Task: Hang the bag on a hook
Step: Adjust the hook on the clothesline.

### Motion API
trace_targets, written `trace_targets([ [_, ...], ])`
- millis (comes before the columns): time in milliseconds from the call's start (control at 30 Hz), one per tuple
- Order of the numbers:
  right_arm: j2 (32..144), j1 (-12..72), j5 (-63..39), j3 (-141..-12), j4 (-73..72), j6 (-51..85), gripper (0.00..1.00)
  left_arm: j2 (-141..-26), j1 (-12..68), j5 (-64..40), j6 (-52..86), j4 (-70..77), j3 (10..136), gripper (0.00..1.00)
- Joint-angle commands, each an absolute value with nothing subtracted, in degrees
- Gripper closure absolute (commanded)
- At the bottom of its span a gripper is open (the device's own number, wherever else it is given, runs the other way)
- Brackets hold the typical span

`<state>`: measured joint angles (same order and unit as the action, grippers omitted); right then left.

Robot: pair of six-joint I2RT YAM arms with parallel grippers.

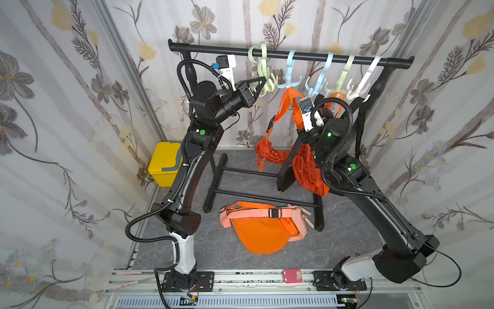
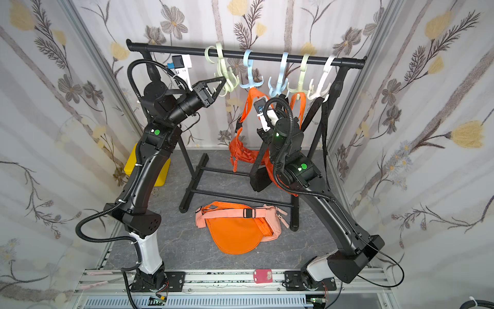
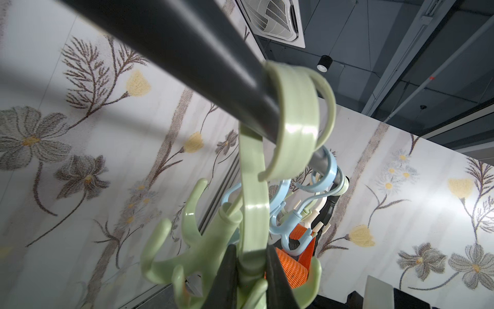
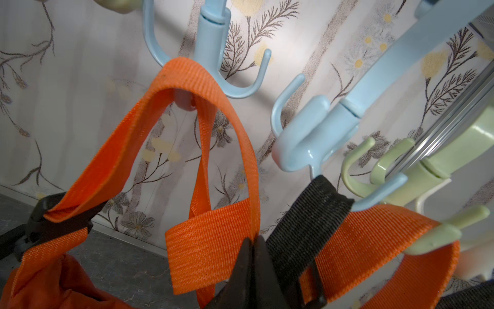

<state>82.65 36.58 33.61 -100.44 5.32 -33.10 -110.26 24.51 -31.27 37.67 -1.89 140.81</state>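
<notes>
Orange nylon sling bag [image 1: 267,152] hangs lengthwise down from the pale-blue plastic hook [image 1: 288,80]. Right hand [image 4: 252,242] pinched tight on its orange strap; left hand [image 3: 251,264] clamps the pale-green plastic hook [image 3: 254,192].

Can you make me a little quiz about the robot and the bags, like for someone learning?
1. True or false: the left tool is closed on the pale green hook.
2. Which strap is the right tool pinching? A) black B) orange C) pink
3. Fill in: the peach bag and the flat orange bag lie on the ____, not on a hook.

Key: 1 true. 2 B: its tips meet on the orange strap that loops over a blue hook. 3 floor.
</notes>
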Motion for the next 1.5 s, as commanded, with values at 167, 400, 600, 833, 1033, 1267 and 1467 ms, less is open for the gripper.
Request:
trace_targets([
  [167, 82.24, 36.37, 34.8, -99.87, 2.72, -33.57, 0.94, -102.47, 22.07, -27.44, 36.18, -1.83, 130.8, 0.85],
  [400, 82.49, 36.22, 34.58, -99.84, 3.13, -33.32, 0.93, -98.74, 21.19, -27.35, 35.73, 0.18, 123.49, 0.27],
  [600, 81.85, 36.4, 34.36, -99.71, 3.7, -32.76, 0.89, -94.44, 20.93, -24.54, 33.77, 0.82, 117.93, 0.24],
  [833, 82.0, 37.6, 34.35, -99.58, 3.18, -32.62, 0.89, -93.13, 18.98, -23.57, 34.39, 1.76, 116.31, 0.33],
  [1033, 82.27, 38.32, 34.35, -99.53, 2.83, -32.86, 0.89, -95.66, 18.98, -24.7, 34.72, 1.26, 119.4, 0.51],
  [1267, 82.36, 38.47, 34.63, -99.23, 2.68, -32.96, 0.9, -98.44, 18.99, -24.98, 34.9, 0.15, 124.1, 0.73],
  [1467, 82.38, 38.4, 34.71, -99.24, 1.46, -33.22, 0.9, -98.81, 18.92, -23.91, 34.44, -0.26, 124.37, 0.89],
])
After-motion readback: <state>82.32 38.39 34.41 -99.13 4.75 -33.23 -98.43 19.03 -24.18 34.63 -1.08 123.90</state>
